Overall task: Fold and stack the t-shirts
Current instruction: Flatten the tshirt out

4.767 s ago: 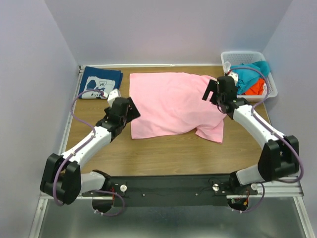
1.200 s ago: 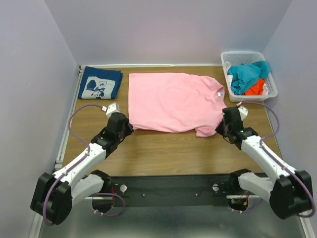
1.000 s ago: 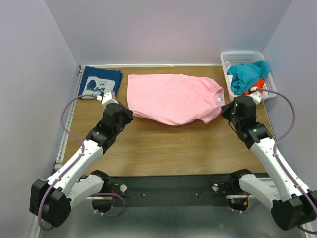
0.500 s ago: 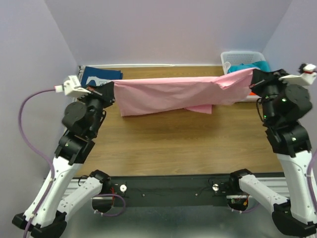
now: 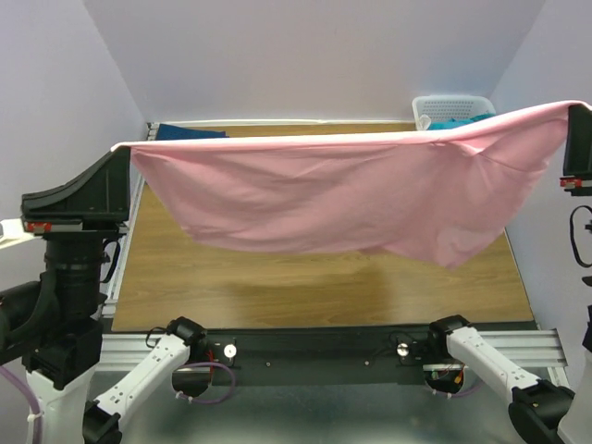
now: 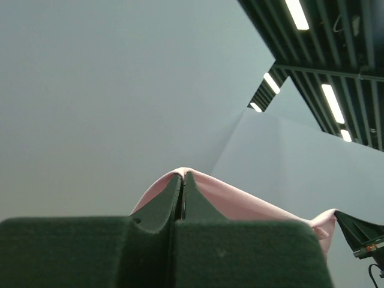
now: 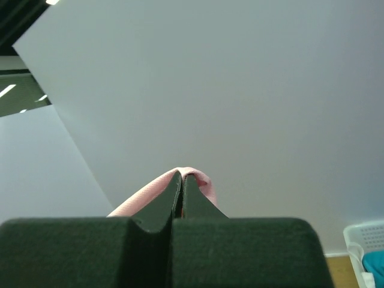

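The light pink t-shirt (image 5: 351,194) hangs stretched in the air above the table, held taut along its top edge between both arms. My left gripper (image 5: 123,151) is shut on its left corner, and my right gripper (image 5: 575,111) is shut on its right corner. In the left wrist view the closed gripper (image 6: 182,175) pinches a fold of pink cloth (image 6: 240,204). The right wrist view likewise has the closed gripper (image 7: 182,174) with pink cloth (image 7: 144,195) draped over its tips. Only a sliver of the navy t-shirt (image 5: 190,133) shows at the table's back left, behind the pink one.
A white basket (image 5: 450,102) with teal cloth (image 5: 458,121) stands at the back right corner, partly hidden by the lifted shirt. The wooden table (image 5: 277,282) lies below the hanging cloth. Light purple walls enclose three sides.
Both arms have risen high and towards the camera, lifting the pink t-shirt off the table and pulling it taut. It now hangs as a wide sheet.
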